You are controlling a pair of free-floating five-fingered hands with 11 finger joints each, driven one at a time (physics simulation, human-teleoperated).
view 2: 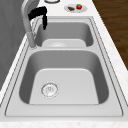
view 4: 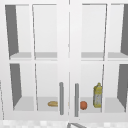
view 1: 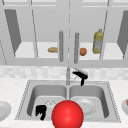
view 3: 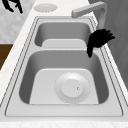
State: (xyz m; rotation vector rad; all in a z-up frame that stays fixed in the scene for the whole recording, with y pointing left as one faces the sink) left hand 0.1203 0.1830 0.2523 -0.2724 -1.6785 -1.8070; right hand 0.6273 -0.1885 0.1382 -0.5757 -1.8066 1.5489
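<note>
Here, right hand (view 1: 80, 74) beside curved steel faucet (view 2: 28, 22).

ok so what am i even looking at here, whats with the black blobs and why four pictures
These are simulator renders of a kitchen sink. The black shapes are the robot: two floating hands with no arms or body. The right hand hangs by the faucet, fingers drooping, holding nothing. The left hand hovers at the sink's front edge, beside a red ball. One camera faces the sink, two look along it from either side, and one looks at the glass-door cabinet above. A white plate lies in the right basin. In the cabinet stand a bottle, an orange fruit and a bread roll.
</note>
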